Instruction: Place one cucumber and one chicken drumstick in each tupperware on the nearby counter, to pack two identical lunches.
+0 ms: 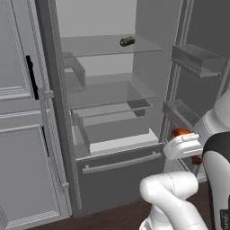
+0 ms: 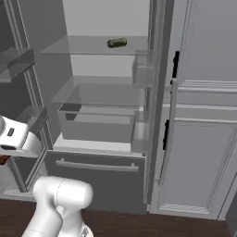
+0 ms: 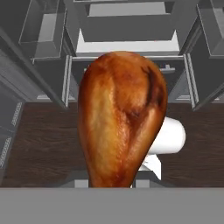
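A browned chicken drumstick (image 3: 120, 122) sits between my fingers in the hand view, its thick end up, and it hides the fingertips. My gripper (image 1: 188, 146) is shut on it, low in front of the open fridge and to its right. A bit of the drumstick (image 1: 180, 131) shows above the hand. A dark green cucumber (image 1: 127, 41) lies on the top glass shelf of the fridge, far above the gripper, and is the cucumber (image 2: 117, 42) at the shelf's right side from the other camera. The tupperware and the counter are out of view.
The fridge stands open with glass shelves and a clear drawer (image 1: 112, 117). Its door bins (image 1: 197, 58) jut out close to the arm on the right. A freezer drawer with a bar handle (image 1: 121, 162) is below. Tall grey cabinet doors (image 2: 199, 139) flank the fridge. The floor (image 3: 39, 140) is dark wood.
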Robot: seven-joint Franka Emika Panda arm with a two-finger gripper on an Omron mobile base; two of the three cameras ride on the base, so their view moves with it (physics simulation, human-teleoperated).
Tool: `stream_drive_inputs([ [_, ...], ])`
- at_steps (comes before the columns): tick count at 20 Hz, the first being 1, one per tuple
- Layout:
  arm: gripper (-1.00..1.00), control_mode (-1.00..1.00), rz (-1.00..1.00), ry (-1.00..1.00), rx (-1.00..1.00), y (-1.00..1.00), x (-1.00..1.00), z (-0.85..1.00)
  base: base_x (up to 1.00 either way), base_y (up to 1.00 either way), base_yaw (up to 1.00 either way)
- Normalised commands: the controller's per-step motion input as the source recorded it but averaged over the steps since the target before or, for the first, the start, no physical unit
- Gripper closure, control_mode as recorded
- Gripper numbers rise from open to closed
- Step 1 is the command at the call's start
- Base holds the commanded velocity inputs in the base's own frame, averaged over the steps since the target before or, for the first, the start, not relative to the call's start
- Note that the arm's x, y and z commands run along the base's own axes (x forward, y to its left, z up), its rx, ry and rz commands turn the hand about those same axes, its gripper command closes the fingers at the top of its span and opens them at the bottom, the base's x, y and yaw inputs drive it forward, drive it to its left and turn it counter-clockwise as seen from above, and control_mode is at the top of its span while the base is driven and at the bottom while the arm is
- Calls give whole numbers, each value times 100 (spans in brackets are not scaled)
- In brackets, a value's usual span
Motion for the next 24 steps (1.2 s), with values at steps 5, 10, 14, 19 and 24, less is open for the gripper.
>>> stream_drive_inputs([
  [5,100,100,0,0,0,0,0,0,-100,0,0],
  [10,100,100,0,0,0,0,0,0,-97,41,23],
  [14,100,100,0,0,0,0,0,0,-37,100,67],
  [19,100,100,0,0,0,0,0,0,3,95,71],
  [24,100,100,0,0,0,0,0,0,77,15,27],
])
